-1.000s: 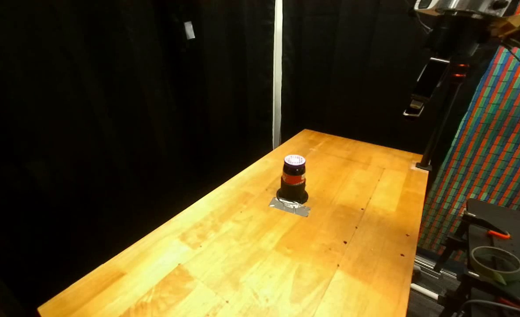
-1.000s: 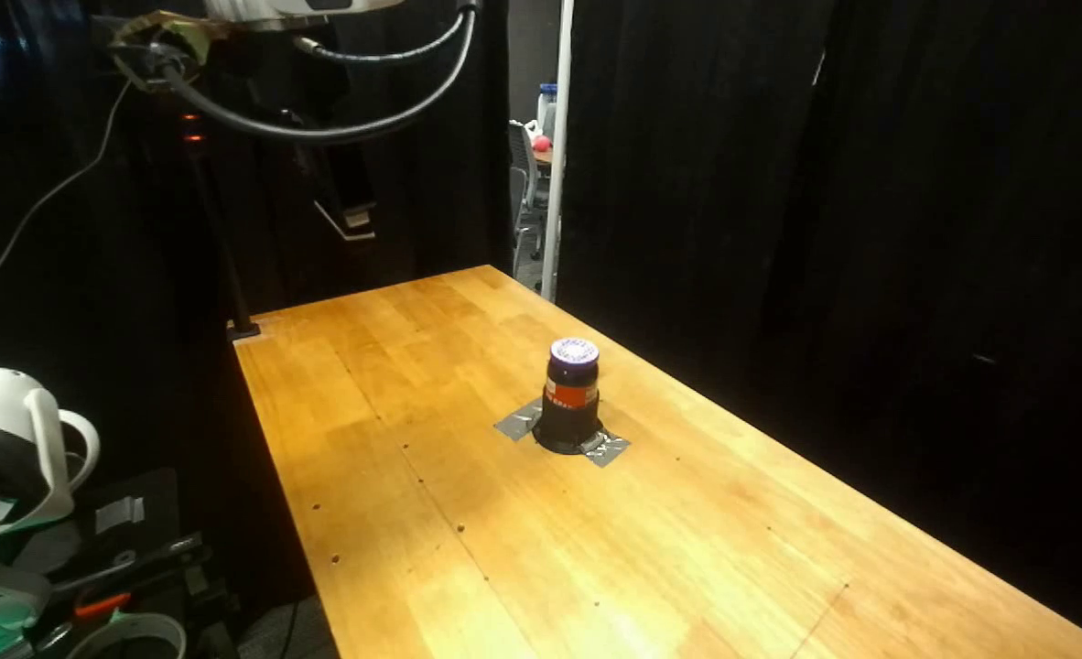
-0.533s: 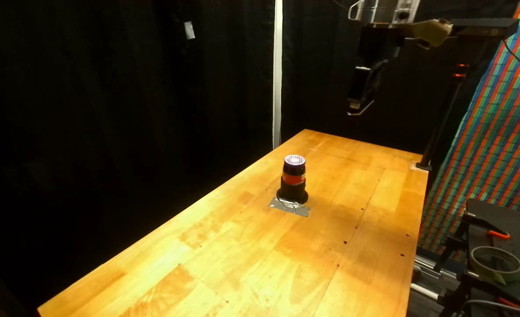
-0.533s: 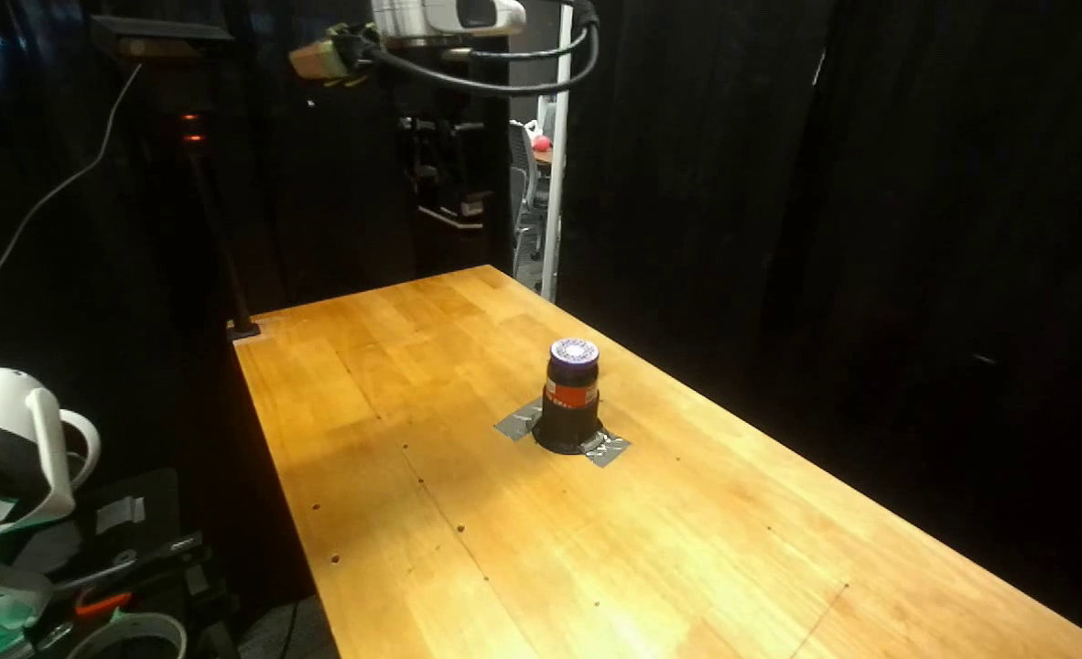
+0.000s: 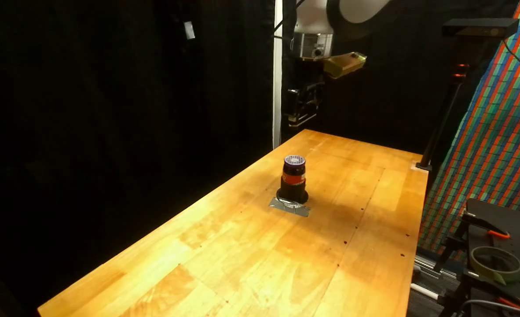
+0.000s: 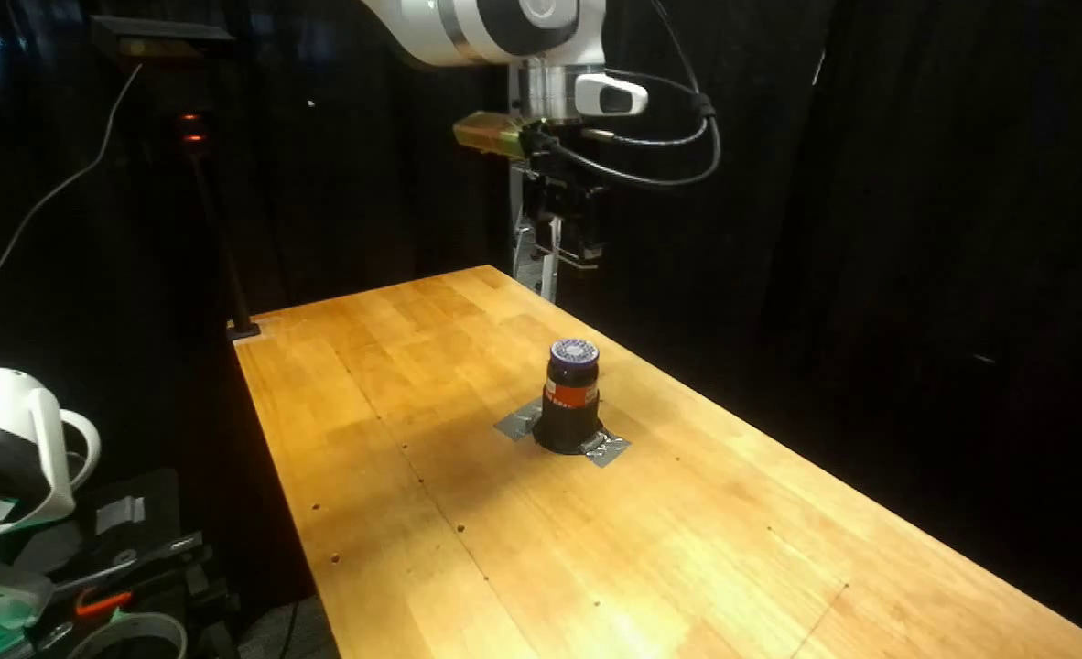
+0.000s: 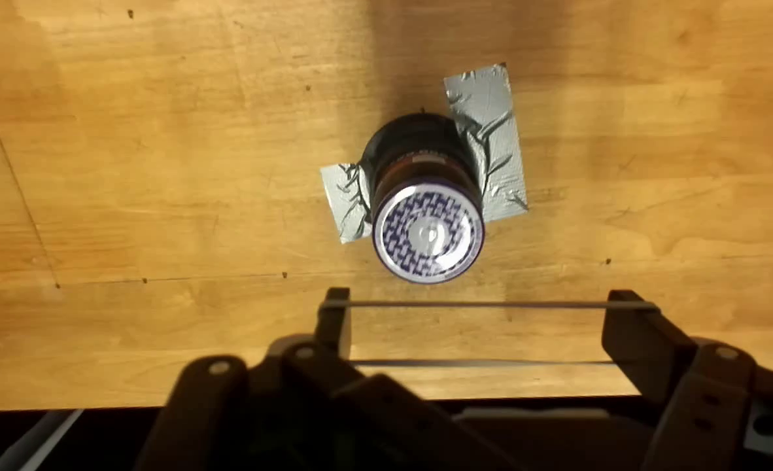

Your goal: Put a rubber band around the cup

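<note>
The cup is a short dark cylinder with an orange-red stripe and a patterned pale lid. It stands upright on the wooden table in both exterior views (image 5: 294,179) (image 6: 571,395). In the wrist view its lid (image 7: 428,233) lies just beyond the fingertips, left of their midpoint. My gripper (image 7: 481,314) is open, with a rubber band (image 7: 478,304) stretched around both fingers in two strands. In both exterior views the gripper (image 5: 303,119) (image 6: 568,261) hangs above and behind the cup, apart from it.
Grey tape (image 5: 290,208) (image 6: 609,449) holds the cup's base to the table (image 6: 468,348). A thin black post (image 5: 440,110) stands at a far table corner and bears a dark camera bar (image 5: 480,29). A side bench with a tape roll (image 5: 496,263) stands beside the table.
My arm has swept across towards the cup, leftward in one exterior view and rightward in another, turning as it moves. The cup has not moved.
</note>
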You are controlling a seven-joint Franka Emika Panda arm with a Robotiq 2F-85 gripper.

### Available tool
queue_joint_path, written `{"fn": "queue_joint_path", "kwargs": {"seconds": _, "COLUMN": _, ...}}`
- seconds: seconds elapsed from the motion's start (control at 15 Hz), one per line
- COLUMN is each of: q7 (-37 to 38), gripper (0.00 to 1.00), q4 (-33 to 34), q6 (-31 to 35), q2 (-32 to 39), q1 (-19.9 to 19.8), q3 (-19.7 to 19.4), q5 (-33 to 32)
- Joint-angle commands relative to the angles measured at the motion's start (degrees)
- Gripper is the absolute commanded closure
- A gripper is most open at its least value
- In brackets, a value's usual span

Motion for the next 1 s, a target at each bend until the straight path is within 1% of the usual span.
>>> {"fn": "queue_joint_path", "kwargs": {"seconds": 0.0, "q7": -0.92, "gripper": 0.00, "q4": 14.25, "q6": -1.35, "q2": 12.75, "q1": 1.19, "q3": -3.10, "q5": 0.26}}
{"fn": "queue_joint_path", "kwargs": {"seconds": 0.07, "q7": -1.27, "gripper": 0.00, "q4": 17.09, "q6": -1.69, "q2": 15.65, "q1": 1.15, "q3": -3.61, "q5": 0.93}}
{"fn": "queue_joint_path", "kwargs": {"seconds": 0.13, "q7": -0.73, "gripper": 0.00, "q4": 19.72, "q6": -1.91, "q2": 18.47, "q1": 0.08, "q3": -2.68, "q5": 0.25}}
{"fn": "queue_joint_path", "kwargs": {"seconds": 0.2, "q7": -1.65, "gripper": 0.00, "q4": 21.54, "q6": -2.20, "q2": 20.56, "q1": 1.07, "q3": -4.22, "q5": 1.73}}
{"fn": "queue_joint_path", "kwargs": {"seconds": 0.4, "q7": -1.86, "gripper": 0.00, "q4": 25.08, "q6": -2.47, "q2": 25.20, "q1": 1.06, "q3": -4.65, "q5": 2.81}}
{"fn": "queue_joint_path", "kwargs": {"seconds": 0.67, "q7": -2.33, "gripper": 0.00, "q4": 25.88, "q6": -5.34, "q2": 26.84, "q1": 0.72, "q3": -4.38, "q5": 4.93}}
{"fn": "queue_joint_path", "kwargs": {"seconds": 0.93, "q7": -1.24, "gripper": 0.00, "q4": 23.41, "q6": -7.65, "q2": 25.05, "q1": 0.66, "q3": -4.98, "q5": 6.10}}
